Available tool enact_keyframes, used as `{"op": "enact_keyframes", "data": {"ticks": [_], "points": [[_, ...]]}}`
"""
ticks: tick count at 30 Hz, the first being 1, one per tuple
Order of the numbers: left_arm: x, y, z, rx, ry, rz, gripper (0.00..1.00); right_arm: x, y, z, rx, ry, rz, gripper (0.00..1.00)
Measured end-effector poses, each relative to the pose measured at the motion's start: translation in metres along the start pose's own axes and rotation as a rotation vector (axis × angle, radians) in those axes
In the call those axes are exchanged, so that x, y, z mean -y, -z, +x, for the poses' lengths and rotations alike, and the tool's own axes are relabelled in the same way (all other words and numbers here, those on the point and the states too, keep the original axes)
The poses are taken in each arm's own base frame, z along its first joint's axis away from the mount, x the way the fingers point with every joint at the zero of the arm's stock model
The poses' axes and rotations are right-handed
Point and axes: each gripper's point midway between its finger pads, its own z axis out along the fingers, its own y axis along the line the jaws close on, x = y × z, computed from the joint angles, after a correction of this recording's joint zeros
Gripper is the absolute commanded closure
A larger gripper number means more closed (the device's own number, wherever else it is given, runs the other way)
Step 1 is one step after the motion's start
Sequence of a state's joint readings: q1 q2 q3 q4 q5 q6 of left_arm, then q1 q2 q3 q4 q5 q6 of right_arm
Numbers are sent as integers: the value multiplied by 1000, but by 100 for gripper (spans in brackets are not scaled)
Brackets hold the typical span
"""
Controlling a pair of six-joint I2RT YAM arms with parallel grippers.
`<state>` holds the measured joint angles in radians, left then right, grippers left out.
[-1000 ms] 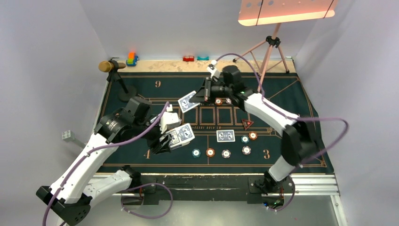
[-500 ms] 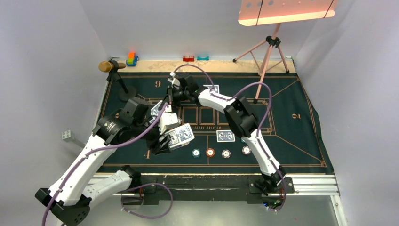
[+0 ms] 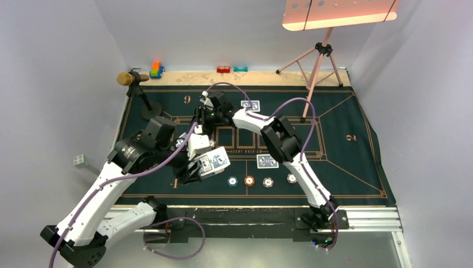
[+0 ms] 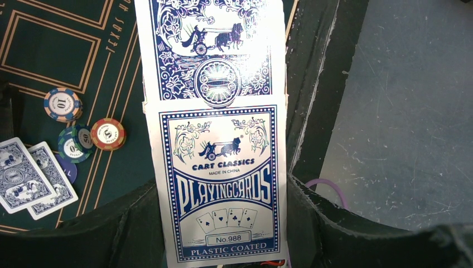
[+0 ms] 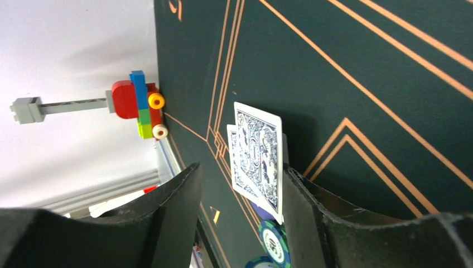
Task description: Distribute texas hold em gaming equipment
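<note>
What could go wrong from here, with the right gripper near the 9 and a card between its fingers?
1. The right gripper has its jaws apart with a card on edge between them; it may tip onto the nearby chips instead of lying flat.
2. The right arm reaches across close to the left gripper, shut on the card box; a bump could knock the box loose.

A lab's robot test booth. Plain white walls [image 3: 56, 67] box in the tabletop [image 3: 184, 78]; a music stand rests on a tripod [image 3: 323, 49].
</note>
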<state>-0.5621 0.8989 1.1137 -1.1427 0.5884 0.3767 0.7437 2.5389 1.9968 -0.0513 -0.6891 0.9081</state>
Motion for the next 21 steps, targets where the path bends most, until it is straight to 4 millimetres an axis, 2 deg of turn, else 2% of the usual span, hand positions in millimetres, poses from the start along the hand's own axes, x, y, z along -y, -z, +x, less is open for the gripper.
{"op": "enact_keyframes", "data": {"ticks": [6, 10, 13, 16, 19, 21], "points": [[1, -2, 3, -4, 5, 6, 78, 7, 11, -2, 2, 22, 79, 33], [1, -2, 4, -6, 7, 7, 78, -16, 40, -14, 34, 73, 109, 26], [1, -2, 4, -6, 8, 5, 79, -50, 78, -30, 100, 139, 103, 18], [1, -2, 4, -5, 9, 4, 78, -89, 127, -36, 172, 208, 84, 15], [1, -2, 4, -5, 10, 7, 78, -123, 175, -29, 234, 270, 57, 12], [1, -2, 4, -5, 11, 7, 78, -136, 205, -12, 264, 300, 37, 11]]}}
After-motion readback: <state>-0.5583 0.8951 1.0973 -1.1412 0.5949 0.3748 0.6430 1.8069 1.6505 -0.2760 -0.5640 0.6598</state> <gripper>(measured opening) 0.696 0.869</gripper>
